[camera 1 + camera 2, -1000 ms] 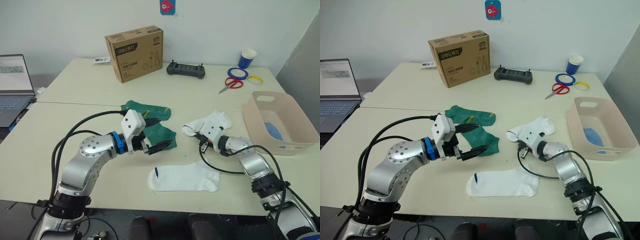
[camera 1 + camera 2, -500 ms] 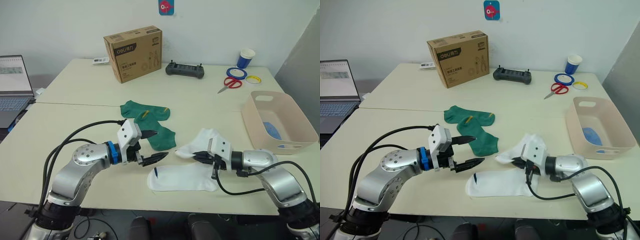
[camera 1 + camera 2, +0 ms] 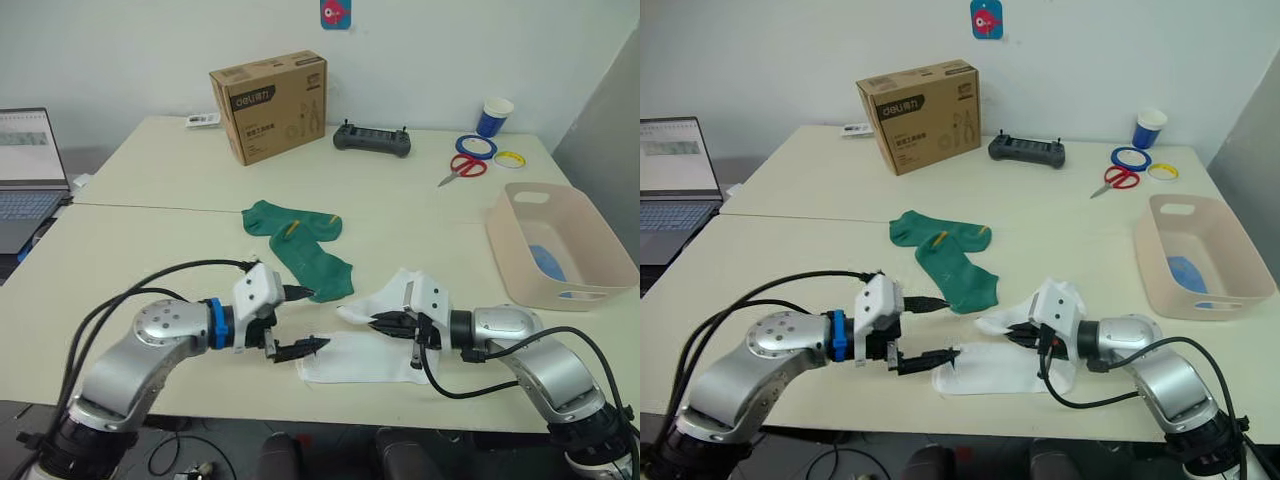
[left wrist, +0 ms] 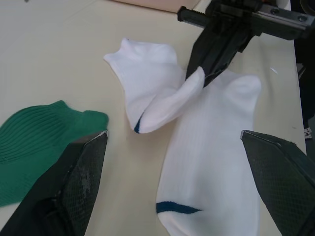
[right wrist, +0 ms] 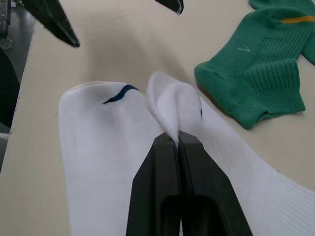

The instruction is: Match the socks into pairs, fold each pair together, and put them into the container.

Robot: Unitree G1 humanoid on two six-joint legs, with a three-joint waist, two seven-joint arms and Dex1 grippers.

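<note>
Since a second ago the right gripper [image 5: 178, 140] has carried the crumpled white sock [image 4: 157, 96] from beside the dark green socks [image 3: 305, 248] down toward the table's near edge, over the flat white sock [image 4: 211, 157]. Its jaws are pressed together on a pinched fold of that crumpled sock, the rest trailing back beside the gripper. The left gripper [image 3: 300, 320] has dropped lower, jaws spread wide, the flat sock's blue-trimmed cuff lying between and just ahead of them. Container [image 3: 575, 280] sits well off past the right gripper, something blue inside. Cardboard box [image 3: 270, 105] reads "deli". Cream table [image 3: 150, 200]; white wall behind.
</note>
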